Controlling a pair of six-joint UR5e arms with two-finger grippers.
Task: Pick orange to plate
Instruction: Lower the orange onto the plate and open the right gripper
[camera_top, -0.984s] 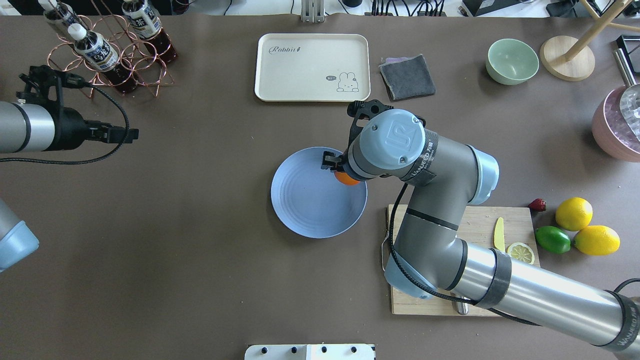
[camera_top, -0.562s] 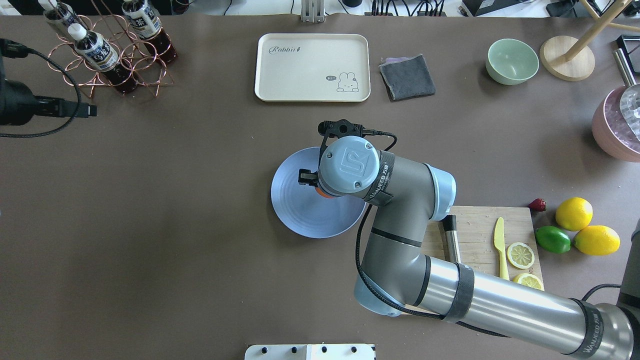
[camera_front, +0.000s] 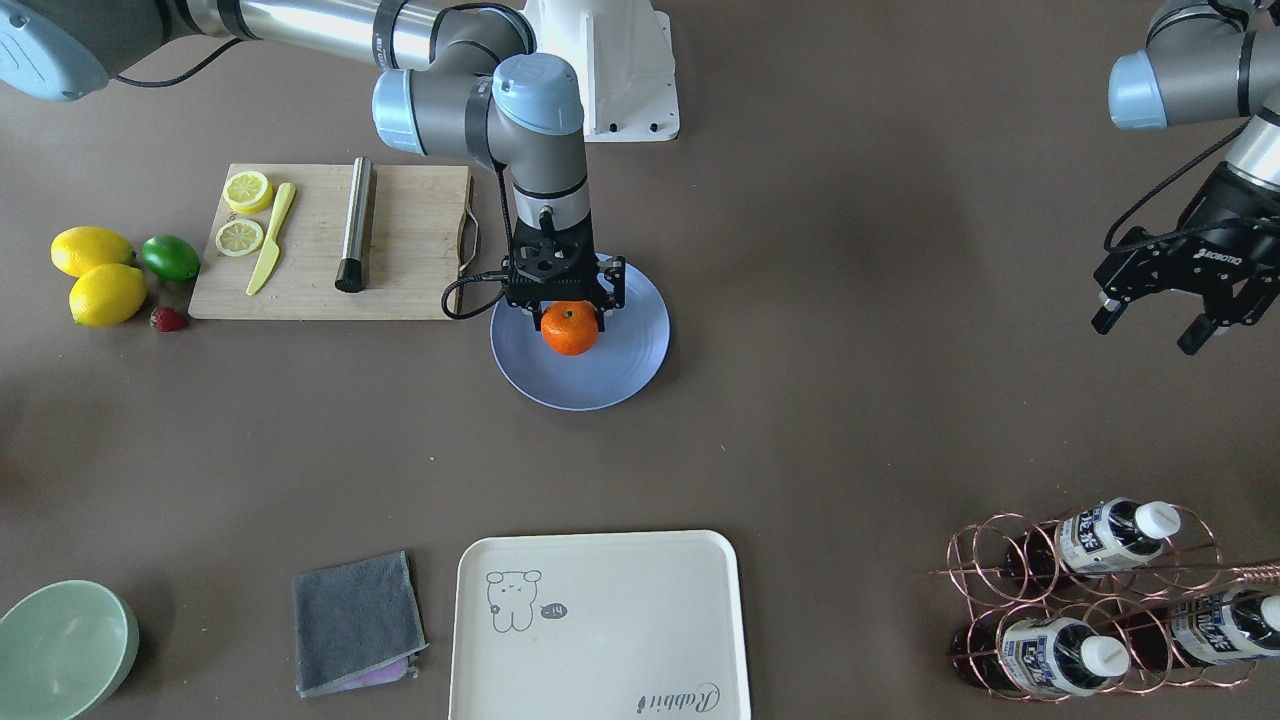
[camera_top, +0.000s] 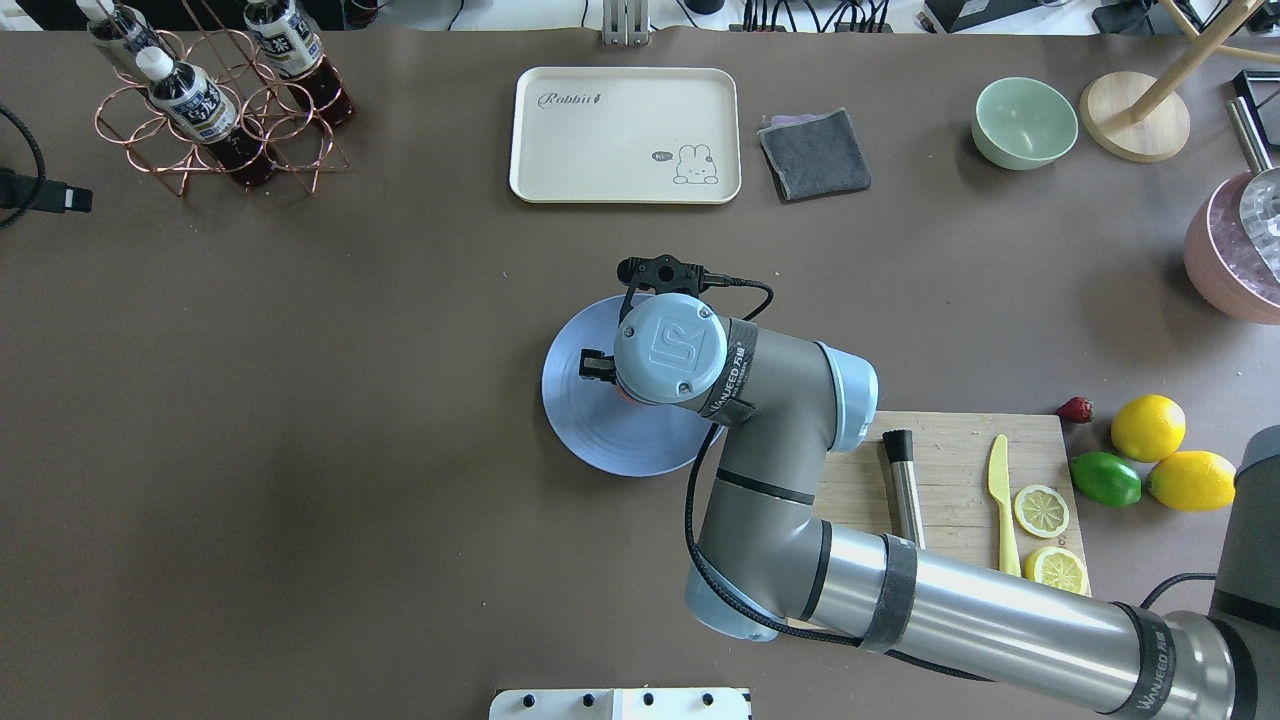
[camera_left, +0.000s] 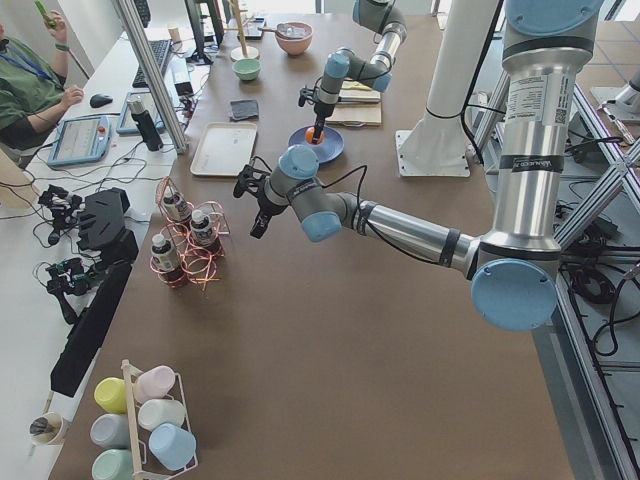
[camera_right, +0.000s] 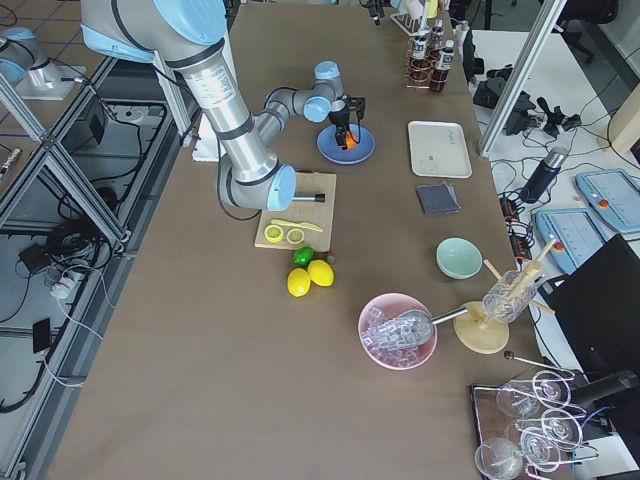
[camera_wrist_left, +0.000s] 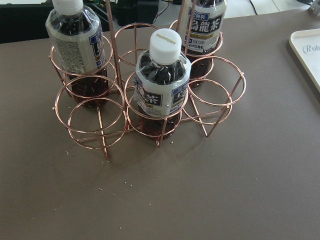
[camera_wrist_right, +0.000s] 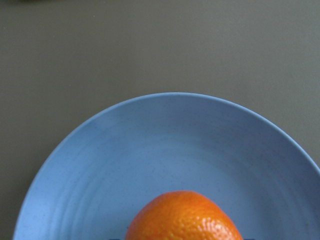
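The orange (camera_front: 570, 329) sits between the fingers of my right gripper (camera_front: 568, 306), which is opening around it from above. It is low over the pale blue plate (camera_front: 632, 350), near the plate's middle; I cannot tell whether it touches. In the right wrist view the orange (camera_wrist_right: 183, 218) fills the bottom centre with the plate (camera_wrist_right: 165, 145) close beneath. In the overhead view my right wrist hides the fruit above the plate (camera_top: 590, 432). My left gripper (camera_front: 1144, 336) hangs open and empty far off, by the bottle rack (camera_front: 1085, 590).
A wooden cutting board (camera_top: 950, 450) with a yellow knife, lemon slices and a metal rod lies beside the plate. Two lemons (camera_top: 1148, 427), a lime (camera_top: 1105, 479) and a strawberry sit beyond it. A cream tray (camera_top: 625, 135), grey cloth (camera_top: 814, 153) and mint bowl (camera_top: 1024, 122) line the far edge.
My right arm carried the orange leftward from the plate's right rim to over its middle. My left arm drew back to the left, almost out of the overhead view.
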